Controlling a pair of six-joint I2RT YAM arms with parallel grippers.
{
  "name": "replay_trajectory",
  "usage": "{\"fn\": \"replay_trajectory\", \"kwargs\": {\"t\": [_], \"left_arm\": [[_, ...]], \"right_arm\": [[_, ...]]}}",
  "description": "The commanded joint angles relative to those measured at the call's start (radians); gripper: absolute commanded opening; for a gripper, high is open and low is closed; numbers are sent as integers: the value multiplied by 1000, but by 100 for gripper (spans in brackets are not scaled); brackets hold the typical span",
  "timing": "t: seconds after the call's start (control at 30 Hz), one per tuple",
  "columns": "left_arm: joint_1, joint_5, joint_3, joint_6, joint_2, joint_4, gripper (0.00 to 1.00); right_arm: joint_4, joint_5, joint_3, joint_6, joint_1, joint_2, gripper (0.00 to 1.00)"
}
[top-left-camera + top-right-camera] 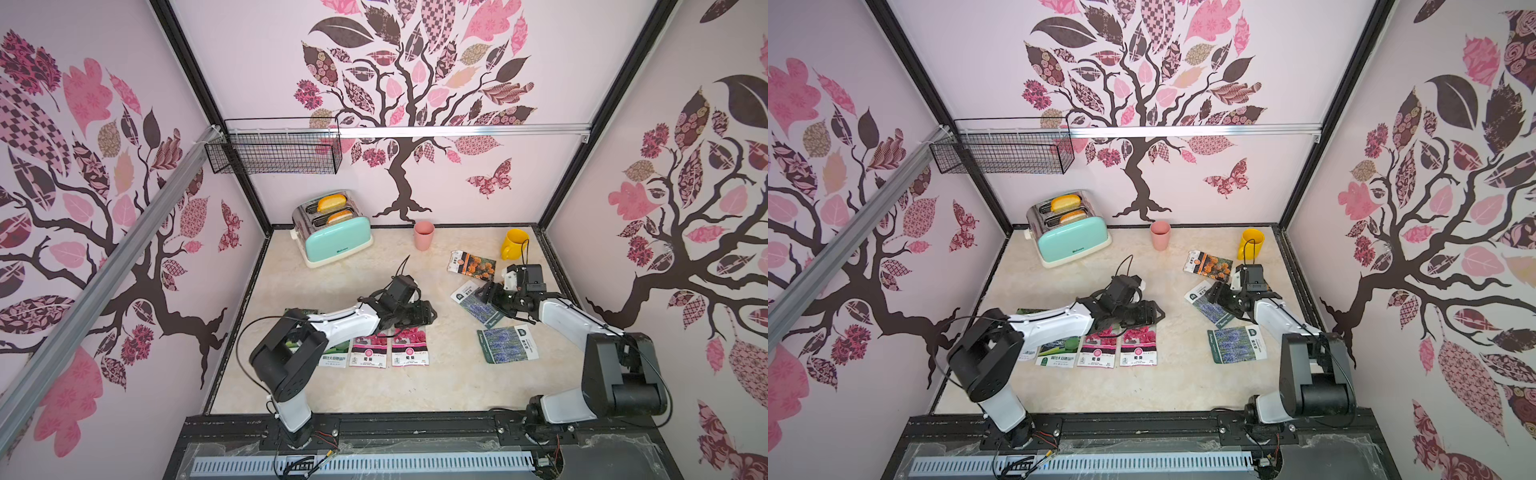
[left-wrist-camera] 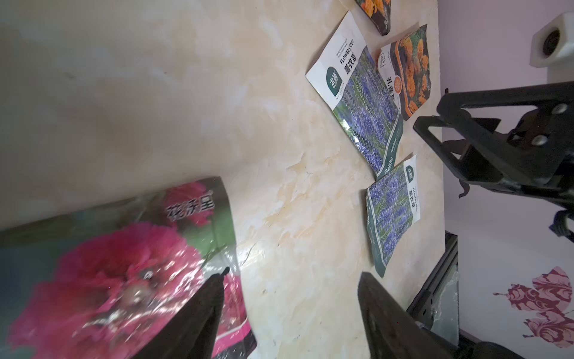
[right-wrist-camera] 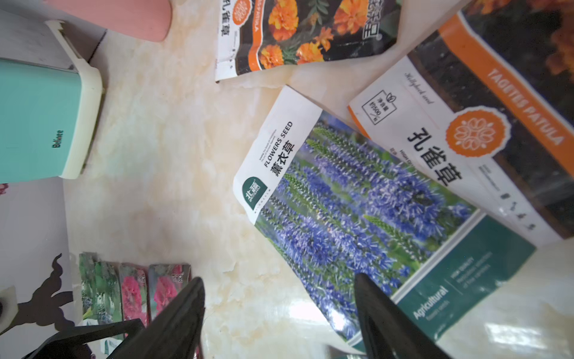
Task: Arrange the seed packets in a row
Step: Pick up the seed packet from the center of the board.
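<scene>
Both jaws wide, empty: right gripper point(image 3: 278, 279) over lavender packet point(image 3: 357, 211) may drag the abutting marigold packet point(image 3: 466, 140); left gripper point(image 2: 295, 273) could nudge pink packet point(image 2: 124, 264) askew.

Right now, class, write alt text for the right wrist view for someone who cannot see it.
Open claw hovers at the edge of a lavender seed packet on a cream table. One marigold packet lies against it, another beyond; a mint toaster stands farther off.

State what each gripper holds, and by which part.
Nothing is held. The left gripper is open by a pink-flower packet; the right gripper is open by a lavender packet.
</scene>
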Motion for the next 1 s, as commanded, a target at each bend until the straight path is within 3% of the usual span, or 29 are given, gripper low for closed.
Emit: {"fn": "replay_trajectory", "kwargs": {"t": [0.0, 0.2, 0.37, 0.53, 0.97], "left_arm": [[-12, 45, 66, -87, 65, 129, 71], [-38, 63, 152, -195, 197, 210, 71], [-50, 72, 210, -245, 277, 222, 71], [-55, 71, 235, -281, 324, 253, 71], [-65, 32, 322, -290, 410, 179, 71]], "right_arm": [[17, 43, 50, 2, -8, 40, 78], [41, 84, 97, -12, -18, 155, 78], [76, 12, 72, 28, -28, 217, 77], [218, -114, -41, 152, -29, 205, 77], [343, -229, -175, 308, -28, 139, 76]]}}
